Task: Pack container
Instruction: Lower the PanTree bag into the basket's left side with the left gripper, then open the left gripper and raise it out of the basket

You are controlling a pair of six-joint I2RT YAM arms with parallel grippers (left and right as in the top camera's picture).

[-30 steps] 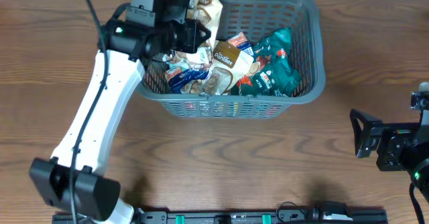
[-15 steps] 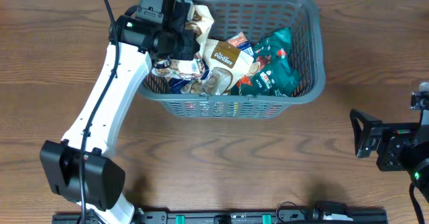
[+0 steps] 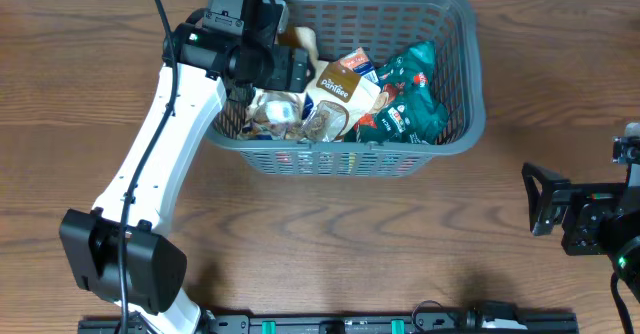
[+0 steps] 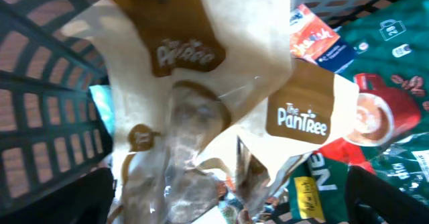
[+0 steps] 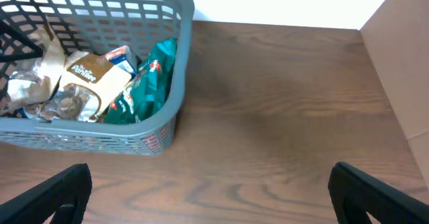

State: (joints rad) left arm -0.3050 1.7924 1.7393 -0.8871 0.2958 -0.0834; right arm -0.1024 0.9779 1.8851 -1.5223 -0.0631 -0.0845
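The container (image 3: 400, 160) stands in the upper middle of the overhead frame on the brown wooden desk (image 3: 330, 264); its far rim lies almost at the top edge of the frame and its near wall faces the bottom; its right rim bulges toward the right side.

Inside, the packets are crowded toward the near wall, across both halves; a cream and brown Pantree packet (image 3: 345, 86) lies in the middle; green packets (image 3: 410, 99) lean against it on the right; the far right part of the container shows its slatted wall above them.

The left gripper (image 3: 292, 70) hangs over the left inner part of the container, just inside the left rim; its white arm crosses that rim from the lower left of the frame; in the left wrist view its fingers (image 4: 392, 197) stand apart at the two lower corners, and another cream packet (image 4: 181, 83) lies loose below them, not clamped.

The right gripper (image 3: 535, 199) is at the right edge of the frame, well apart from the container, with a broad stretch of wood between; its fingers (image 5: 57, 194) are spread wide with only desk between them; a pale brown panel (image 5: 402, 56) closes the upper right of the right wrist view.
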